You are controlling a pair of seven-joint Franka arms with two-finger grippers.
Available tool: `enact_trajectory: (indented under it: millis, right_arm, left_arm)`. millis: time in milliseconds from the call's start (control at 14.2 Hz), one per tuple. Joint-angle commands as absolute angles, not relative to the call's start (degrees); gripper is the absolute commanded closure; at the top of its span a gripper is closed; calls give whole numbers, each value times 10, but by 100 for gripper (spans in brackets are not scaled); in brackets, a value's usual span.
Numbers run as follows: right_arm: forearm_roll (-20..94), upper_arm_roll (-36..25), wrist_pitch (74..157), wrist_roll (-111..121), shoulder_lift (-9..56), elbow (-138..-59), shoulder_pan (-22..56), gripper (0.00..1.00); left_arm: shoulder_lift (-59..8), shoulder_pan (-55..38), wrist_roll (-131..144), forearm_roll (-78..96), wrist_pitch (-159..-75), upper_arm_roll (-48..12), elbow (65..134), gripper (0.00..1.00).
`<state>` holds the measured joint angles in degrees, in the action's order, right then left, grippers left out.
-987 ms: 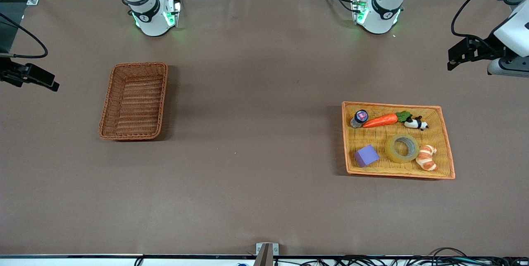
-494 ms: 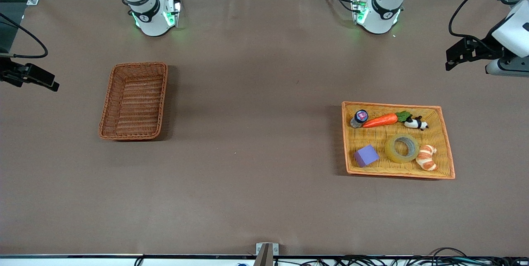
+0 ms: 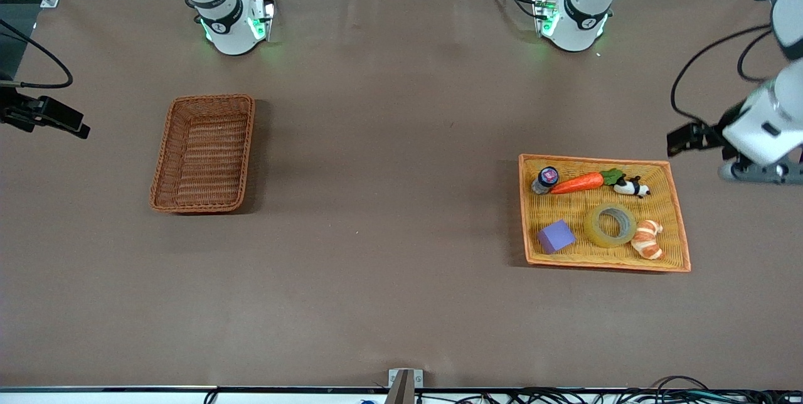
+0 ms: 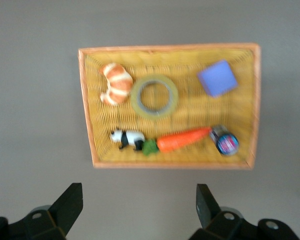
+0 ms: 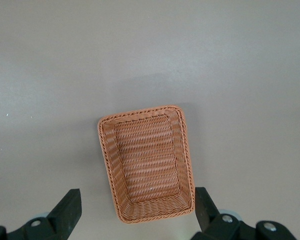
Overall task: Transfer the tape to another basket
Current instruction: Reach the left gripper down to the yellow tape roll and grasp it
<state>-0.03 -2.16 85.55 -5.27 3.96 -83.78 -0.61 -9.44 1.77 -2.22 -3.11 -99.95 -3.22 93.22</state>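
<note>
Tape (image 3: 610,224) flat in tray (image 3: 680,247)

Non-task items: orange-yellow tray (image 3: 679,216) toward the left arm's end of the brown table (image 3: 389,253). In it: carrot (image 3: 578,182) lying flat, dark jar (image 3: 545,179) at its tip, panda toy (image 3: 632,187) just beside its leafy end. Nearer the front camera: purple cube (image 3: 556,236) and croissant (image 3: 647,239), well apart. Cables (image 3: 627,396) run along the table edge nearest the camera.
</note>
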Motion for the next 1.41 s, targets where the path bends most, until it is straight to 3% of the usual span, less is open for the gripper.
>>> enact_trajectory:
  millis: [0,282,423,1058,1340]
  right_arm:
    - [8,-17,852,-48,30,-843,-6,0]
    - [8,-9,846,-48,28,-842,-4,0]
    - [8,-7,841,-40,27,-842,-3,0]
    - [9,-8,838,-39,24,-840,11,0]
    - [9,-9,846,-39,25,-839,10,0]
  left_arm:
    - [-136,32,-10,-40,-1089,-33,978,0]
    - [-227,69,4,-40,-1231,-34,1020,1]
    - [-257,70,9,-39,-1293,-33,1041,9]
    - [-304,68,78,-39,-1303,-40,1047,28]
    - [-316,65,79,-40,-1303,-40,1047,43]
